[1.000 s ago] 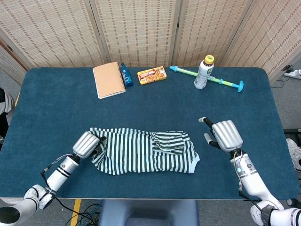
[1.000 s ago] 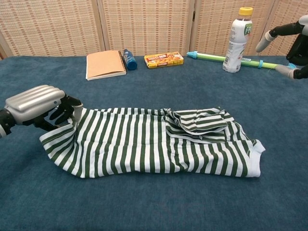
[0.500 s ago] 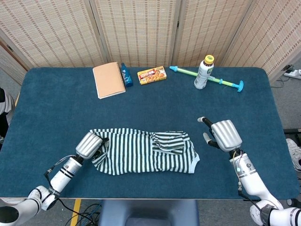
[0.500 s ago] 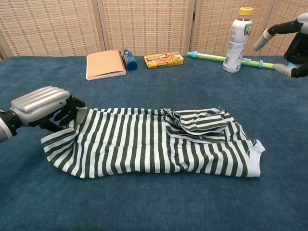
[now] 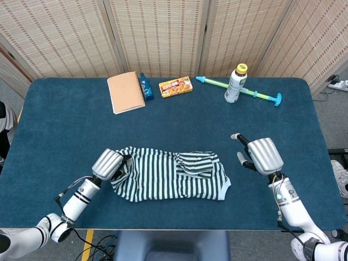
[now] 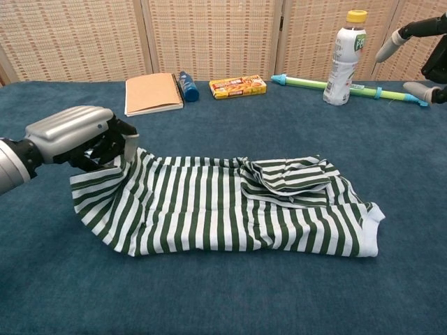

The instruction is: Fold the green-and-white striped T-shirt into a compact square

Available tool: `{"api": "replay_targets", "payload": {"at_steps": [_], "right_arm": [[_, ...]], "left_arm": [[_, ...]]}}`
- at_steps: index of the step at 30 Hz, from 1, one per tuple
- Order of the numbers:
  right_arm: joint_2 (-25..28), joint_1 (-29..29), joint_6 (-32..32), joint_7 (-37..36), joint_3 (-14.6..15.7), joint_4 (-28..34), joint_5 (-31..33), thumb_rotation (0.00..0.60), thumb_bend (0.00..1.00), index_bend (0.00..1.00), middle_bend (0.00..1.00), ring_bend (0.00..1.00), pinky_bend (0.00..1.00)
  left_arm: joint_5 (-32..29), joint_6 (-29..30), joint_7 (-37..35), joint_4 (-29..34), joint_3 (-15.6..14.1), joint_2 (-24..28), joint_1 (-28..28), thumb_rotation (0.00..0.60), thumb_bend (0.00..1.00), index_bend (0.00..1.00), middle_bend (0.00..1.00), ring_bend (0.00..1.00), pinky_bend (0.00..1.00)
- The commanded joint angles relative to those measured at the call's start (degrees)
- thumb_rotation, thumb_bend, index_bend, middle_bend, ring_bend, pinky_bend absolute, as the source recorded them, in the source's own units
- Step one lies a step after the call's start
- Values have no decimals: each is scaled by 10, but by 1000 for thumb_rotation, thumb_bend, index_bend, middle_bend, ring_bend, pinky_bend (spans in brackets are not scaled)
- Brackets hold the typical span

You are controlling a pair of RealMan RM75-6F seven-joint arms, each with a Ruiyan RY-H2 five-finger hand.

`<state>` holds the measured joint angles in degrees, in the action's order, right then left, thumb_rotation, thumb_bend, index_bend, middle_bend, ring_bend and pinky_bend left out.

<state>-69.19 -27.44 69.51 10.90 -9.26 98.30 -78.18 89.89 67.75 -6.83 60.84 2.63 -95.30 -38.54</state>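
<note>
Your left hand sat at the T-shirt's left end, fingers curled onto the striped hem and pinching it, that edge lifted slightly off the table. The shirt lay in a long band near the table's front edge, a sleeve folded on top toward its right half. Open blue cloth ran behind the shirt to the back row: notebook, small blue bottle just beside it, yellow box, then the drink bottle standing upright against a green-and-blue stick toy. Your right hand hovered right of the shirt, apart from it, fingers spread, holding nothing.
</note>
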Motion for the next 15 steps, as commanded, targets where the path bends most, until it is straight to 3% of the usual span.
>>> {"api": "replay_targets", "payload": {"at_steps": [1,8,15], "right_arm": [[3,3,5,-3,0,2,-3,600,457,270,964,1000,1000],[11,12,16,-13,1,6,-10,600,458,270,964,1000,1000],[17,19,31,-27,-3,6,-18,600,457,270,964,1000,1000]], "left_arm": [[-40,-40,60,104,36,46,-20,600,647,656,827,798,919],[-88,-81,132,215,68,82,-41,600,646,649,827,797,919],[-136,-100,203,279,97,85,-63,600,646,643,827,794,919]]}}
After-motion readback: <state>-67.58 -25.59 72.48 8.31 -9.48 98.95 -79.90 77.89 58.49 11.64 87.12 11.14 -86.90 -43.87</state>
